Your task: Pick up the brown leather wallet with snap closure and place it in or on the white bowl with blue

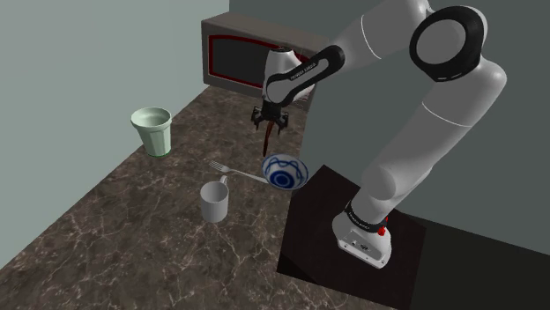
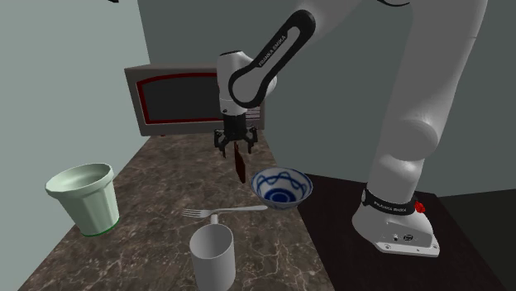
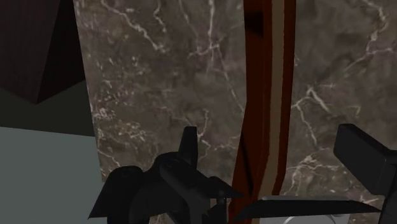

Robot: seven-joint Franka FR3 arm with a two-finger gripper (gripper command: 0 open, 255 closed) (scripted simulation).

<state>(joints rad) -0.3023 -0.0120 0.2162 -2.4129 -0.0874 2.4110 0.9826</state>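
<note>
The dark marble counter [image 1: 132,238] carries a microwave [image 1: 238,57] at its back edge. Above the counter, the gripper [image 2: 236,142] has its 2 fingers open around the top of a brown wallet [image 2: 240,165], which stands upright on the counter near the white-and-blue bowl [image 2: 282,186] at the counter's stand-side edge.

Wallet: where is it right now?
The brown wallet stands beneath the open gripper on the marble counter, in the shoulder view just up and left of the blue-patterned bowl, in front of the microwave.
</note>
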